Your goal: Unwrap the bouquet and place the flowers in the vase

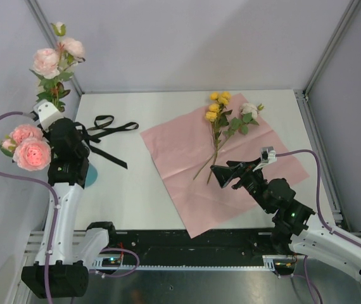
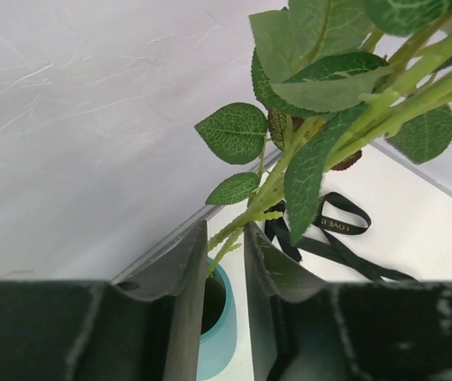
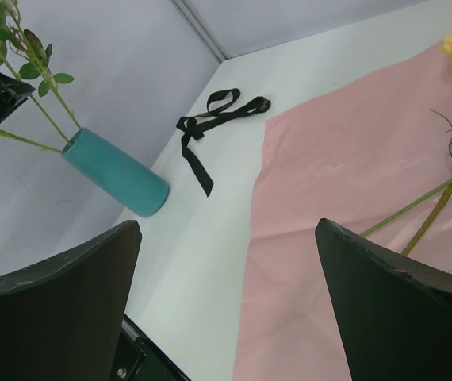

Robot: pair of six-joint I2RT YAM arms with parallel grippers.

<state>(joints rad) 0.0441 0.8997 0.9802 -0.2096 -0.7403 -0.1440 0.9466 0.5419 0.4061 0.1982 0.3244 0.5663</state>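
The bouquet lies undone: its pink paper (image 1: 231,164) is spread flat on the table. On that sheet rest yellow flowers (image 1: 217,104) and a white rose (image 1: 249,109). Pink roses (image 1: 31,152) rise on green stems (image 2: 289,159) above the teal vase (image 1: 92,176). These stems run between the narrow jaws of my left gripper (image 2: 226,230) and down into the vase mouth (image 2: 214,305). My right gripper (image 1: 217,177) hovers wide open over the paper, holding nothing, with the yellow flowers' stems (image 3: 440,202) at the right of its wrist view. The vase (image 3: 119,176) shows at that view's left.
A loose black ribbon (image 1: 107,130) lies right of the vase, also visible beyond the stems (image 2: 341,226). Enclosure walls and metal posts (image 1: 54,44) hem the table at left, back and right. The arm bases sit along the near edge.
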